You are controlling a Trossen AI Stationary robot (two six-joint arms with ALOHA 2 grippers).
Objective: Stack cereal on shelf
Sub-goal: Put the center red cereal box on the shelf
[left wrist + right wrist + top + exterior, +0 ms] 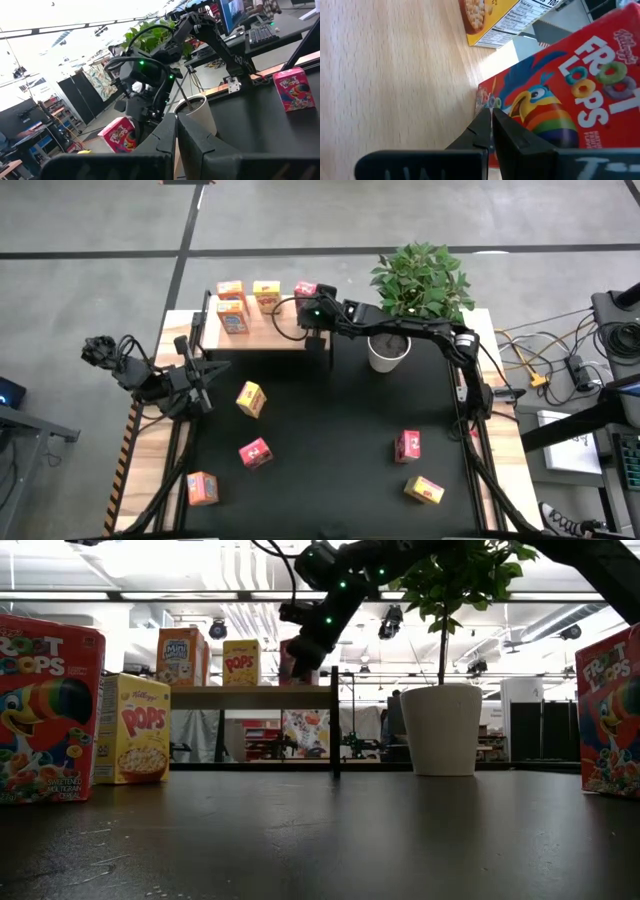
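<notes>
The shelf (pixel 270 332), a light wooden board on a black frame, stands at the table's far side. On it stand two orange cereal boxes (pixel 232 304), a yellow one (pixel 266 293) and a red one (pixel 306 289). My right gripper (pixel 491 117) is shut and reaches over the shelf's right end. Its fingertips are at the printed front of the red box (pixel 560 100), which stands on the board (pixel 395 75). My left gripper (pixel 176 135) is shut and waits over the table's left edge (pixel 205 370). Loose boxes lie on the black table: yellow (pixel 250 398), red (pixel 255 452), orange (pixel 203 488), red (pixel 407 445), yellow (pixel 424 490). My right gripper has its shut fingertips (pixel 485 125) at the red box's front, near the corner (pixel 487 97) by the board. The fingers slant down from the right. I cannot tell whether they touch the box. The box stands on the shelf on its own.
A white pot (pixel 388 352) with a leafy plant stands just right of the shelf, under my right arm. In the low view, a red box (pixel 45 710) and a yellow box (pixel 130 730) stand near at left and another red one (pixel 610 710) at right. Cables lie beyond the table's right edge.
</notes>
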